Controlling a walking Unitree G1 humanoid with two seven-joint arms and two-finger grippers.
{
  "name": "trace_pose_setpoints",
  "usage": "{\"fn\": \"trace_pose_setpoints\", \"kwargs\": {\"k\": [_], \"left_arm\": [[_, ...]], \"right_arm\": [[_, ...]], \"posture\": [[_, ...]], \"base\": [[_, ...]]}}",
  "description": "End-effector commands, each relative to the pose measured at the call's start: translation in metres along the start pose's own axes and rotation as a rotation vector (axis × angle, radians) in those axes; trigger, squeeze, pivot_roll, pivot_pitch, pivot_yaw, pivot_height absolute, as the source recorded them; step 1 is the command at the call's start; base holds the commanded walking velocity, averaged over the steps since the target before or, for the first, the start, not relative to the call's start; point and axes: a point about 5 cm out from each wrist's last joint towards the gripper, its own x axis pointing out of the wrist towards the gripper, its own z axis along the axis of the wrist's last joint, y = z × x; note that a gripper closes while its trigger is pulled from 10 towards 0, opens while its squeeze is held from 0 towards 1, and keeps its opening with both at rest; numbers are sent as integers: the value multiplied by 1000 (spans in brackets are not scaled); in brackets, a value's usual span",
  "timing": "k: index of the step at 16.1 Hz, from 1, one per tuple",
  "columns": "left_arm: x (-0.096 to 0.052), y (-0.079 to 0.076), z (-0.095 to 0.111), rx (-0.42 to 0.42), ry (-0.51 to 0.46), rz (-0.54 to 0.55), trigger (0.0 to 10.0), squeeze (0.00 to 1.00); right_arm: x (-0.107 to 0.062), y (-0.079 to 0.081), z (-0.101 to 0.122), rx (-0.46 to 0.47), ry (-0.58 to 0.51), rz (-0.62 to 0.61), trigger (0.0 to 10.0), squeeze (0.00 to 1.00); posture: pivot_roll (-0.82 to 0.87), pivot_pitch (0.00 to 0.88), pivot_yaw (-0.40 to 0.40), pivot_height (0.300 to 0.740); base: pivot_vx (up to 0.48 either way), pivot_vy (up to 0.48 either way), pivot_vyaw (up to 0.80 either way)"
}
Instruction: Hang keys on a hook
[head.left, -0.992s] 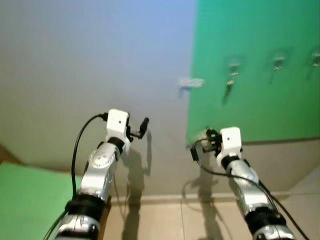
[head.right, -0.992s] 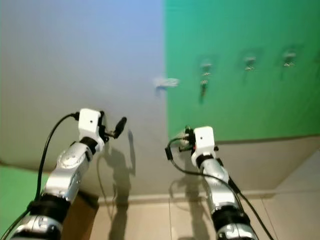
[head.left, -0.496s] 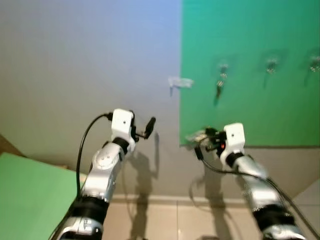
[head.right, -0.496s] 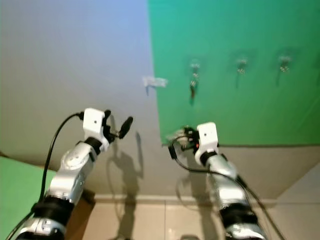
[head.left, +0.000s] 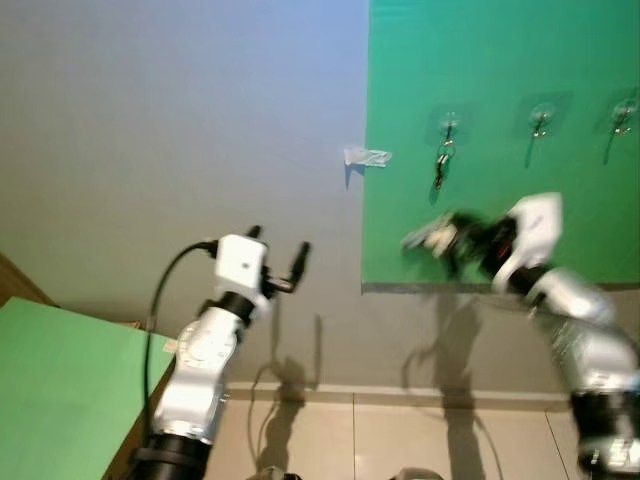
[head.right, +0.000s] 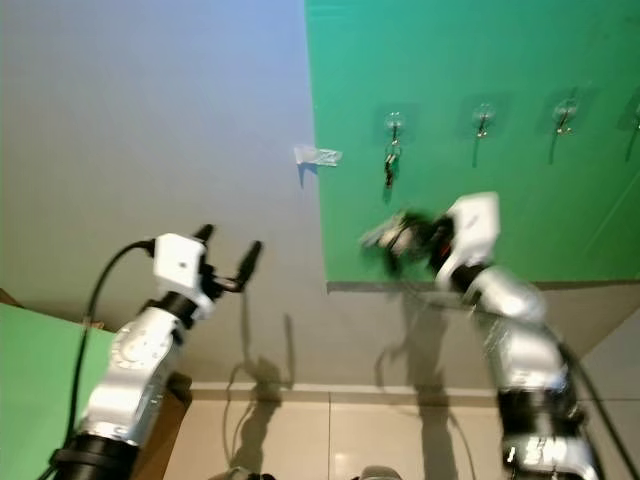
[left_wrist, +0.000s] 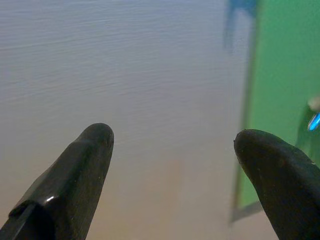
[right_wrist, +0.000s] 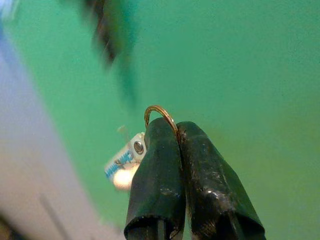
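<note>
The right gripper (right_wrist: 172, 131) has its two fingers pinched together on the ring of the keys (right_wrist: 125, 159), the brass loop standing up past the fingertips and a tagged key dangling to one side. In the head views it is raised in front of the green panel (head.left: 500, 60), below and just beside the first hook (head.left: 447, 127), which already carries a key bunch (head.left: 440, 165). Two more hooks (head.left: 540, 120) further along the panel look bare (blur makes this uncertain). This appears to be the carry-up step: next the ring must be lifted level with a free hook and slipped over its tip. The left gripper (head.left: 277, 247), fingers spread and holding nothing, waits off the panel against the grey wall (head.left: 180, 130).
</note>
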Motion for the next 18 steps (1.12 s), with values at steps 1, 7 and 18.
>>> {"fn": "trace_pose_setpoints", "kwargs": {"k": [1, 7, 18], "left_arm": [[4, -7, 7, -9, -9, -31, 10000, 0], [-3, -28, 15, -96, -28, -132, 10000, 0], [0, -26, 15, -110, -12, -127, 10000, 0]], "right_arm": [[4, -4, 27, 29, -77, -2, 0, 0], [1, -13, 41, 33, -85, -5, 0, 0], [-3, 6, 51, 28, -60, 188, 0, 0]], "posture": [[-226, 15, 86, 740], [-229, 12, 92, 740], [-239, 0, 93, 740]], "base": [[0, 0, 0], [0, -201, 0], [0, -390, 0]]}}
